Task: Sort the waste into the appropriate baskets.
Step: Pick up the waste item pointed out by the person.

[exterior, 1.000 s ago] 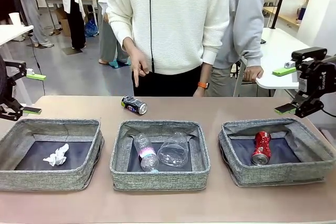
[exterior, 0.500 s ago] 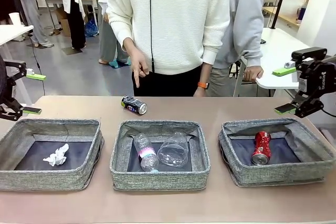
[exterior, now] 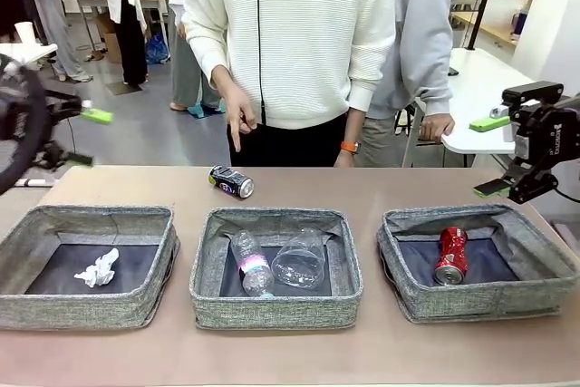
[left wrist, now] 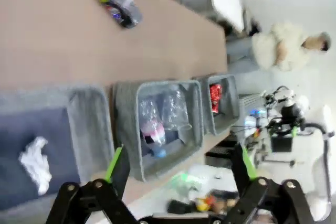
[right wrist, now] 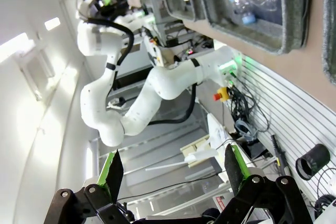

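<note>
Three grey baskets stand in a row. The left basket [exterior: 87, 307] holds a crumpled white tissue [exterior: 98, 268]. In the middle basket [exterior: 272, 308] lie a clear bottle with a pink label [exterior: 251, 263] and a clear plastic cup. The right basket [exterior: 480, 302] holds a crushed red can [exterior: 450, 255]. A dark blue can [exterior: 232, 181] lies on the table behind the middle basket, also seen in the left wrist view [left wrist: 119, 7]. My left gripper [exterior: 86, 138] is open, blurred, above the table's far left edge. My right gripper [exterior: 490, 156] hangs open above the right basket's far corner.
A person in a white sweater stands at the far edge, one hand [exterior: 237, 115] pointing down just above the blue can. A white side table [exterior: 480, 88] stands behind my right arm. Bare tabletop [exterior: 362, 188] runs behind and in front of the baskets.
My left gripper has swung up and to the right, in over the table's left edge, and is blurred by motion. The right gripper and the waste have not moved.
</note>
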Controlling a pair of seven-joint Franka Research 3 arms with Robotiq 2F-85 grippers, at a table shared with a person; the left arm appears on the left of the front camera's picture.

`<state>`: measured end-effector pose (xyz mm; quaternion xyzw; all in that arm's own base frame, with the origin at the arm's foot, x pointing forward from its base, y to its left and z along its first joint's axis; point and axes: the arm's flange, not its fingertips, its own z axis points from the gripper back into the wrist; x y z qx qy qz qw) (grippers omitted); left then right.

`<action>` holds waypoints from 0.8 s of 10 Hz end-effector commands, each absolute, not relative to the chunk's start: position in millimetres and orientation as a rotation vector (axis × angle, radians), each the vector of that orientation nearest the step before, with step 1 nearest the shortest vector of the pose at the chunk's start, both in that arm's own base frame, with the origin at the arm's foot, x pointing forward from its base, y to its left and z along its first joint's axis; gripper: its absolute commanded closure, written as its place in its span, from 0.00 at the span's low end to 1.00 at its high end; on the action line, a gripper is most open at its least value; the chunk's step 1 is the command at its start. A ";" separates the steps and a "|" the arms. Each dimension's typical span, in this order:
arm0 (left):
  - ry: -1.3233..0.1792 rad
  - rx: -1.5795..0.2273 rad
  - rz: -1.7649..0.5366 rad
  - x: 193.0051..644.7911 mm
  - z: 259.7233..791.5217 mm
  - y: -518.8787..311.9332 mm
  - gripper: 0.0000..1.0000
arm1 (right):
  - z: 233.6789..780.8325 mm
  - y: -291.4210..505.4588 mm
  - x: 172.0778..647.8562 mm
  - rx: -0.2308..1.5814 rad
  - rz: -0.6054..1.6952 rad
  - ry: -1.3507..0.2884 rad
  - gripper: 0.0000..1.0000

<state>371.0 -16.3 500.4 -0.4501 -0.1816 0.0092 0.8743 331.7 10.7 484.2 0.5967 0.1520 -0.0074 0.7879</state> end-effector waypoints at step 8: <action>-0.431 -0.453 -0.821 351.6 462.3 -143.7 0.00 | 487.4 12.9 332.0 1.307 -0.017 0.326 0.00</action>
